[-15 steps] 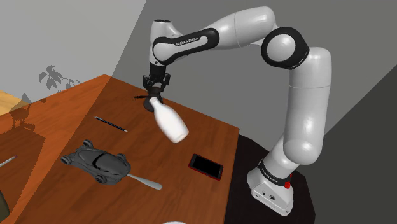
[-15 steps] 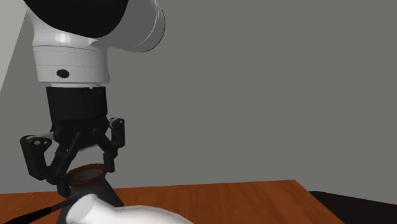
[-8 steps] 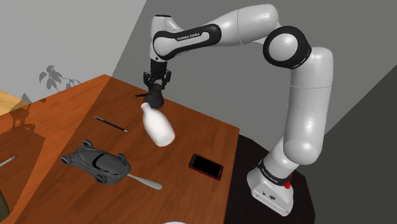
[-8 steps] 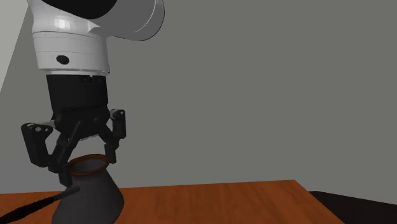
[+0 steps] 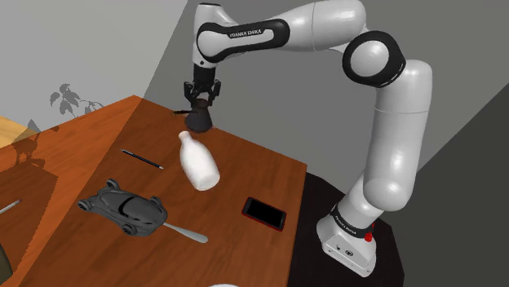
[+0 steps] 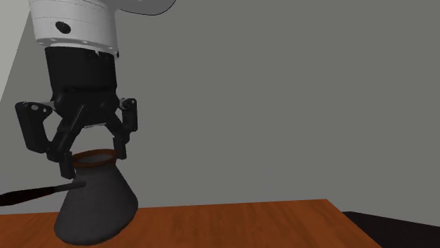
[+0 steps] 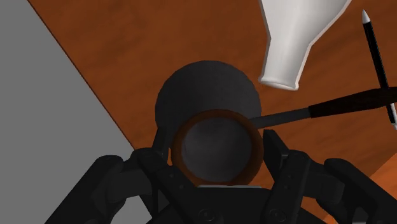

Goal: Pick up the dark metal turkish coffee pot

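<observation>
The dark coffee pot (image 6: 95,204) has a wide base, a copper-toned rim and a long thin handle (image 6: 35,192). My gripper (image 6: 92,163) is shut on its rim from above, one finger (image 7: 275,153) on each side of the mouth. In the shoulder view the pot (image 5: 198,121) hangs under the gripper (image 5: 198,104), just above the far edge of the wooden table (image 5: 73,155). From the wrist, the pot (image 7: 207,95) sits between the fingers with its handle (image 7: 331,107) pointing toward the pen.
A white bottle (image 5: 198,161) lies on its side just in front of the pot, its mouth (image 7: 280,79) near the handle. A black pen (image 5: 142,158), a grey toy car (image 5: 124,208), a spoon (image 5: 183,233) and a phone (image 5: 263,213) lie nearer the front.
The gripper has risen with the pot in it, lifting the pot's base clear of the table. The white bottle has rolled a little toward the shoulder view's left.
</observation>
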`<control>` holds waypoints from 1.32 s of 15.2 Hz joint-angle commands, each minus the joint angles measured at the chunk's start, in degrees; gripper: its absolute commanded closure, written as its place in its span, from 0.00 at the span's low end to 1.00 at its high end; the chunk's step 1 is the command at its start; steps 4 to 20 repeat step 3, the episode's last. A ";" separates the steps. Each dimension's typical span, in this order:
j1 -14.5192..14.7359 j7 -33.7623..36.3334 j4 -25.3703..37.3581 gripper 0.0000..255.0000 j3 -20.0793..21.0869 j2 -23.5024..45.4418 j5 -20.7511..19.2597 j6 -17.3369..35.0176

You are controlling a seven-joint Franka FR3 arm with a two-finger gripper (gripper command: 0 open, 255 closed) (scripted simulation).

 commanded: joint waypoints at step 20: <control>-0.05 -0.17 1.13 1.00 0.03 -0.48 0.12 -1.55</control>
